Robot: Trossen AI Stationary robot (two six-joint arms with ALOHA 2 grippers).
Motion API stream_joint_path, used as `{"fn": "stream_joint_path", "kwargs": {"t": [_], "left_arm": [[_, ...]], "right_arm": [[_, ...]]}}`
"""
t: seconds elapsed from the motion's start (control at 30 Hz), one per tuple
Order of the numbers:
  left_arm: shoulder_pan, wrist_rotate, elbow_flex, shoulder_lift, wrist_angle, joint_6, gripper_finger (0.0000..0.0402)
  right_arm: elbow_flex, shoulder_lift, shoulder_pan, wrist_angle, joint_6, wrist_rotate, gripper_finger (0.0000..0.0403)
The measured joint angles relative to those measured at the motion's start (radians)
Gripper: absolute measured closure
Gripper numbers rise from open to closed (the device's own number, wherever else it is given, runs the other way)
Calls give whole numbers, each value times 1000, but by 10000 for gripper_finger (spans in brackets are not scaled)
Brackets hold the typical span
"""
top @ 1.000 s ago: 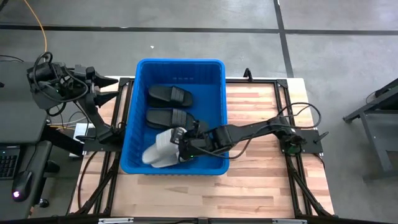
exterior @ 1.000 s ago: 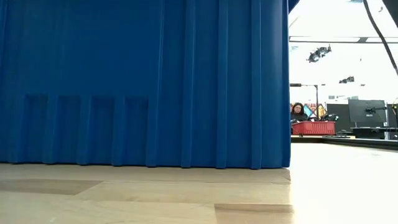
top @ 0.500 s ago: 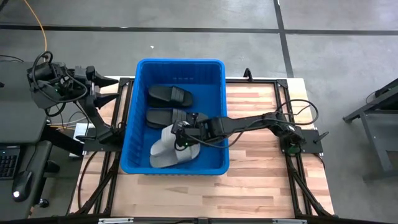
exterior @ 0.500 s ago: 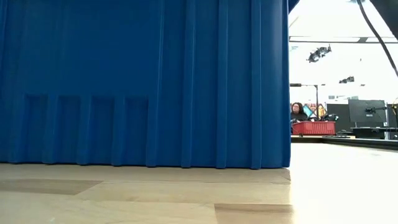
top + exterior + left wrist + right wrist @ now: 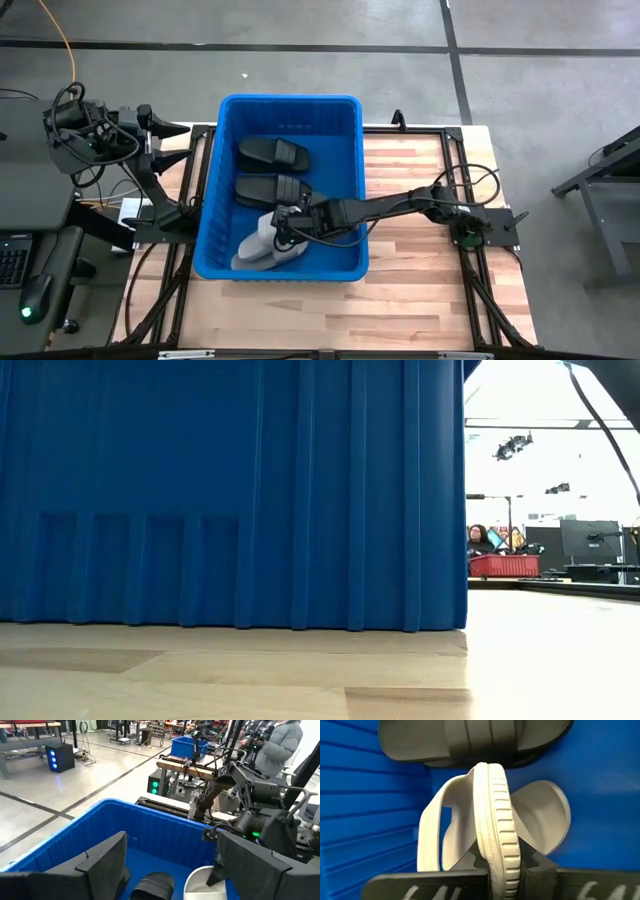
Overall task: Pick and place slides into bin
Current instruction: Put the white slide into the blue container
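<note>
While the right arm's fingers (image 5: 492, 862) pinch a light grey slide (image 5: 262, 243) by its sole edge, it has sunk from above the rim to the near-left corner of the bin (image 5: 210, 180); release looks due. Its long axis runs roughly left-right. Beyond, two black slides (image 5: 272, 153) lie flat. The left arm's fingers (image 5: 165, 128), spread wide, wait off the bench's far-left corner.

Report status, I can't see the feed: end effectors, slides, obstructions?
Right end effector shut on light grey rubber slide, inside big blue plastic bin. Left end effector open, parked outside. Two black slides binned. Nothing blocking.
</note>
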Motion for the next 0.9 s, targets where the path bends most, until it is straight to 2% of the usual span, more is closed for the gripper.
{"fn": "stream_joint_path", "kwargs": {"t": [0.23, 0.4, 0.7, 0.9], "left_arm": [[0, 0, 0, -1, 4, 19, 103], [0, 0, 0, -1, 8, 19, 103], [0, 15, 0, 0, 7, 19, 103], [0, 16, 0, 0, 8, 19, 103]], "right_arm": [[1, 3, 4, 130, -68, 77, 398], [-10, 4, 4, 149, -66, 76, 398], [-84, 4, 4, 137, -63, -8, 398], [-162, 2, 3, 129, -93, -126, 398]]}}
